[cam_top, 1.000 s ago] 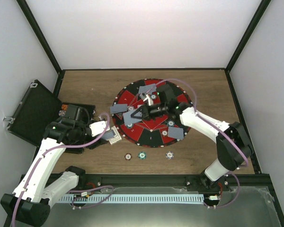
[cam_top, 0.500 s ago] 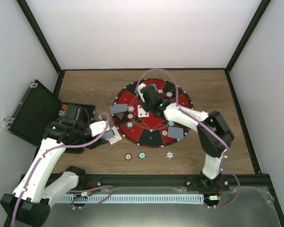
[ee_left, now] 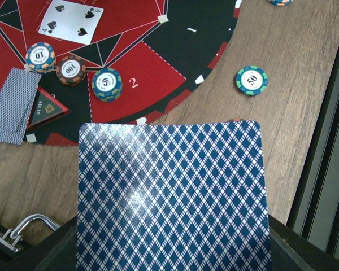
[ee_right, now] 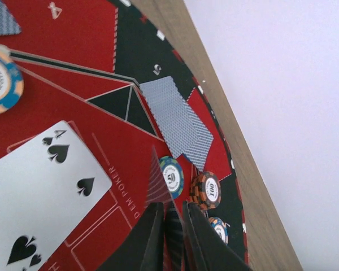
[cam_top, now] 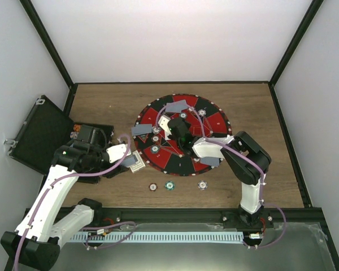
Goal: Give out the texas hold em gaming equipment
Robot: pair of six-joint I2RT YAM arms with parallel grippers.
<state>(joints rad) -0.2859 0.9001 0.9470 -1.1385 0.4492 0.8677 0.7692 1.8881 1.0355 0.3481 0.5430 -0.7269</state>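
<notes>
Right gripper [ee_right: 172, 223] is over the centre of the poker mat [ee_right: 73, 56]. Fingers are nearly together, pinching what looks like a blue-backed card [ee_right: 158, 180] edge-on; the view is steep, so not certain. The card's long axis runs straight ahead of the fingertips, over the red field just beside the face-up four of spades [ee_right: 39, 192]. Left gripper [cam_top: 126, 153] is clamped on the deck [ee_left: 169, 197] at the mat's near-left edge. Right arm is nearer, so I'd expect it to lay the card.

White walls [cam_top: 169, 39], black corner posts [cam_top: 48, 42], brown wooden tabletop [cam_top: 107, 104], soft even light
</notes>
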